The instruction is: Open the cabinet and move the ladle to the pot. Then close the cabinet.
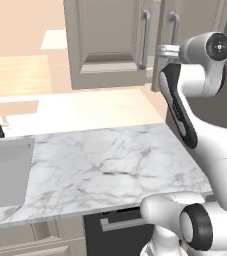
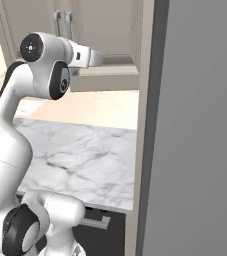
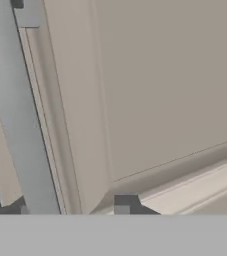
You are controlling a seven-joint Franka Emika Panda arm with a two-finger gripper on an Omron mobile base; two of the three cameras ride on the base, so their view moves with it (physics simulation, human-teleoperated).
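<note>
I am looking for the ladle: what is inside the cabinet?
It cannot be seen. The left door of the cabinet is shut and the right one only slightly ajar, so the inside is covered; just the panels and the silver handles show.

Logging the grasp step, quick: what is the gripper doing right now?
Gripper: closed on the cabinet door's handle, one fingertip on each side of the bar.

beige-grey cabinet point(image 1: 107, 45), silver handles point(image 1: 145, 37), white grey-veined marble counter point(image 1: 110, 165)

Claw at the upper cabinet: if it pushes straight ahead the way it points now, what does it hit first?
Most likely the cabinet door panel right of the silver bar handle; depth is hard to judge, though it looks very close.
</note>
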